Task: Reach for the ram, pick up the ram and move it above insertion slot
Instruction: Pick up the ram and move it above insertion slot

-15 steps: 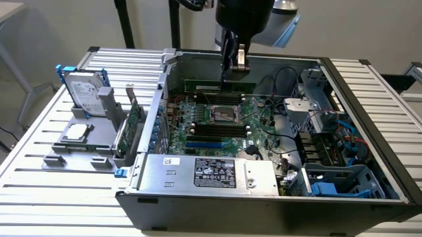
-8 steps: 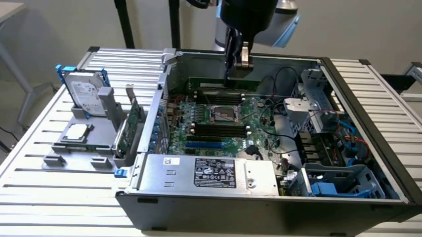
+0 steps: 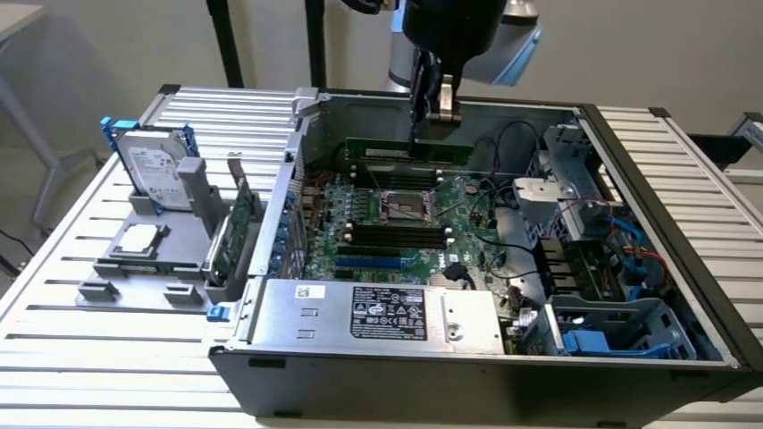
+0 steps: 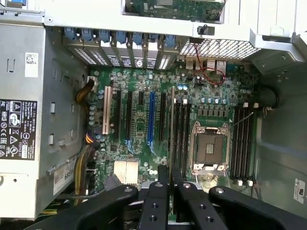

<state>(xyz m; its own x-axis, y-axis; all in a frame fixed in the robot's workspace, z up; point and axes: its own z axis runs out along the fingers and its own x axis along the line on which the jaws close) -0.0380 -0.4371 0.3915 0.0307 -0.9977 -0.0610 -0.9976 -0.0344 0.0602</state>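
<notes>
Arm (image 3: 459, 27) cut off by exterior view's top edge; ram (image 3: 399, 149) partly hidden behind gripper (image 3: 431, 125); power supply (image 4: 24, 120) label cropped at wrist view's edge, text unreadable

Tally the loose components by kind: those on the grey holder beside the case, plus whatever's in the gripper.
hard drive: 1
processor chip: 1
expansion card: 1
ram, held in the gripper: 1
Total: 4

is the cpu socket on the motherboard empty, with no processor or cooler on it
Yes, the CPU socket sits bare inside its metal frame, with no cooler or heatsink covering it.
</notes>
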